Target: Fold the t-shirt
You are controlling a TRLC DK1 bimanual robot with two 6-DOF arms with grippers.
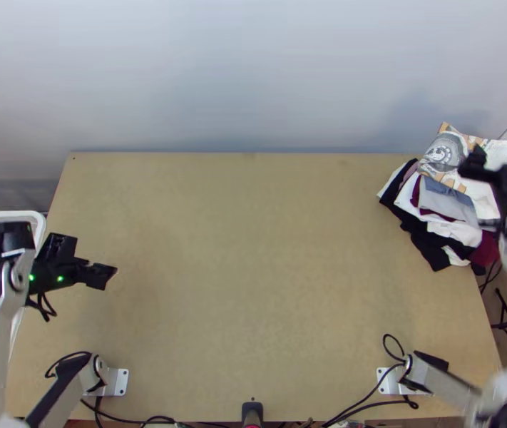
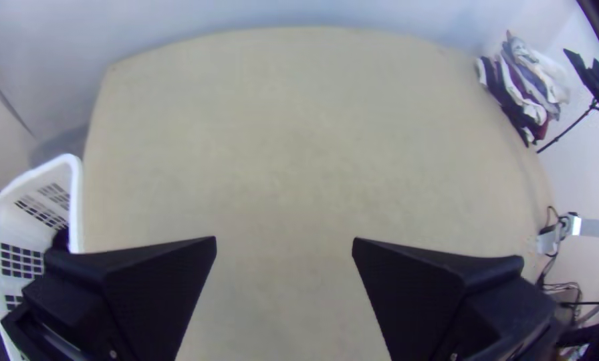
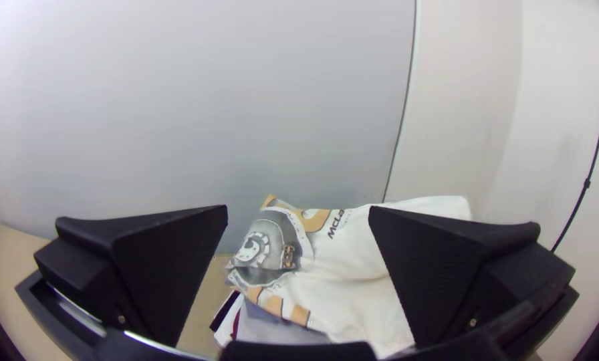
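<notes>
In the top view a white t-shirt with a grey and orange print (image 1: 444, 155) lies on top of a clothes pile at the table's far right corner. My right gripper (image 1: 473, 165) is over that pile. In the right wrist view the open right gripper (image 3: 298, 220) has the printed t-shirt (image 3: 353, 281) beyond and between its fingers, not gripped. Over the table's left side is my left gripper (image 1: 110, 277); in the left wrist view the left gripper (image 2: 285, 247) stands open with bare tabletop between its fingers.
Folded clothes in black, white, grey and dark red (image 1: 438, 221) overhang the right edge of the wooden table (image 1: 253, 271). A white basket (image 2: 75, 194) stands beside the table's left edge. Black cables run along the near edge.
</notes>
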